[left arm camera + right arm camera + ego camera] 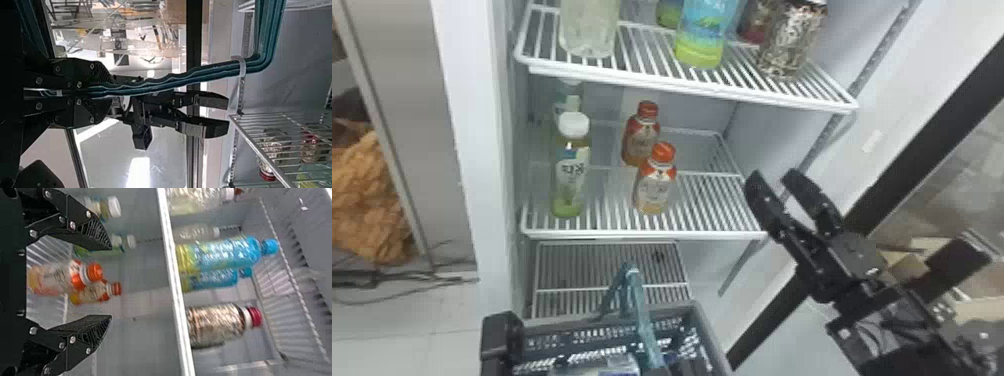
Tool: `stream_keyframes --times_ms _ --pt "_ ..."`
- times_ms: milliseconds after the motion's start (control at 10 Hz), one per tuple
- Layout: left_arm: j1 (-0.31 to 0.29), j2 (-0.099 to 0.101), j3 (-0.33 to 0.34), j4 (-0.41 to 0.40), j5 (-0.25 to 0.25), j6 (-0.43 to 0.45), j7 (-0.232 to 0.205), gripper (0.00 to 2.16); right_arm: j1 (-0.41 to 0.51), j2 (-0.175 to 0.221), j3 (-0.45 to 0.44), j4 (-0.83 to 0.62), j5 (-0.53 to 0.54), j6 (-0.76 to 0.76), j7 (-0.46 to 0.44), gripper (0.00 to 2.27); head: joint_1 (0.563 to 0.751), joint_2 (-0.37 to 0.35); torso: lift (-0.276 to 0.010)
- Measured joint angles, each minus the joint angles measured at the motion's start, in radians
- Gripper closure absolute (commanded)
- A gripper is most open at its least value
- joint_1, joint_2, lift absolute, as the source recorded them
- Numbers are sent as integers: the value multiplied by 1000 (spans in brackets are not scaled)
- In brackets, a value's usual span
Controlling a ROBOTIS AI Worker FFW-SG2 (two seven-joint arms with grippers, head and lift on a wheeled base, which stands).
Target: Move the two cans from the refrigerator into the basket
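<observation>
Left fingers (94, 72) pinch handle (176, 81), likely so basket (677, 309) hangs ready below shelf (707, 234); right fingers (763, 200) spread by shelf's front right corner.

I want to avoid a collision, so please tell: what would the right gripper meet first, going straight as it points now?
Probably the upper shelf's front edge; depth is unclear, so the right gripper may pass beneath.

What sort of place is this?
Most likely the front of an open drinks refrigerator, though what kind of room it stands in is unclear. White wire shelves, rows of drinks such as the orange-capped bottles, and a black-framed door point to it.
</observation>
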Motion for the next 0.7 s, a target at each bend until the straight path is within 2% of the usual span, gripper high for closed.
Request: stream_keyframes --times_ms 200,700 --pt "0 0 -2 0 -4 0 1 1210 13 23 3 54 38 -131 -73 512 695 -350 -266" --pt "3 0 -3 0 -13 0 7 1210 -5 54 37 182 102 -216 -179 524 695 -350 -266"
